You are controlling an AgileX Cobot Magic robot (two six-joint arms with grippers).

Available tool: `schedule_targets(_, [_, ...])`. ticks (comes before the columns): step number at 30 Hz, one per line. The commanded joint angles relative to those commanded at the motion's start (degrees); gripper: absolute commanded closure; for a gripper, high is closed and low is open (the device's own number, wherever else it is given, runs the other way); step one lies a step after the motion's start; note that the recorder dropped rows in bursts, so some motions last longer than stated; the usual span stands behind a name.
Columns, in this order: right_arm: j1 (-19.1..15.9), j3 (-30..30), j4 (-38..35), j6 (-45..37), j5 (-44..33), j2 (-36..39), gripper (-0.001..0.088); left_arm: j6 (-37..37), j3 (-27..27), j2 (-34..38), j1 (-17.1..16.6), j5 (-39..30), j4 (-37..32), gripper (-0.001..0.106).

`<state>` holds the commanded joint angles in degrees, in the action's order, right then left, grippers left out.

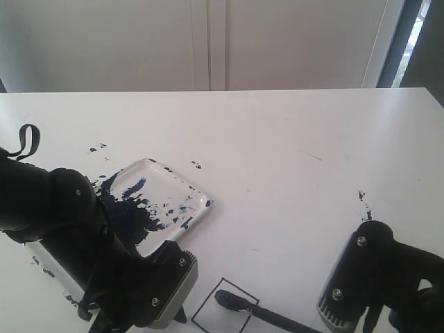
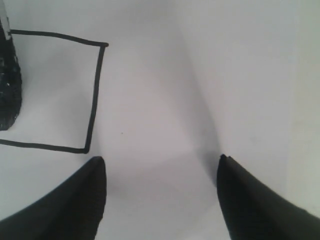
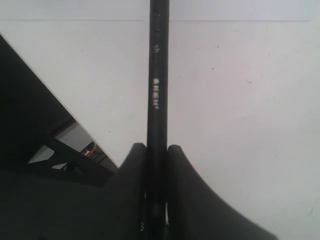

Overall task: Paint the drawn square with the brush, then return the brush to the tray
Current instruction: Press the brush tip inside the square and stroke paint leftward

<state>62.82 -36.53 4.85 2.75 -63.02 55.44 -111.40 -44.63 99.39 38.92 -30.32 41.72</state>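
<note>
White table [image 1: 291, 152] — right jaws clamp the brush [image 1: 267, 316], tip inside the drawn square [image 1: 210, 313].

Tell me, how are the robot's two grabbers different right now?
The left gripper's jaws stand wide apart; the right gripper's are pinched together. The left gripper holds nothing; the right gripper grips the brush by its handle. The left gripper hangs just beside the drawn square, while the right gripper is farther off, with only the brush's tip reaching it. Both have black fingers above the white table.
</note>
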Motion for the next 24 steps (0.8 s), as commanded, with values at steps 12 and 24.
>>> schedule_targets(12, [0.0,0.0,-6.1,-4.5,-1.3,0.0,0.0868,0.0,0.0,0.0,0.0,-0.1,-0.1,0.039])
schedule_targets(24, [0.0,0.0,-8.6,-6.2,-1.0,0.0,0.0868,0.0,0.0,0.0,0.0,-0.1,-0.1,0.039])
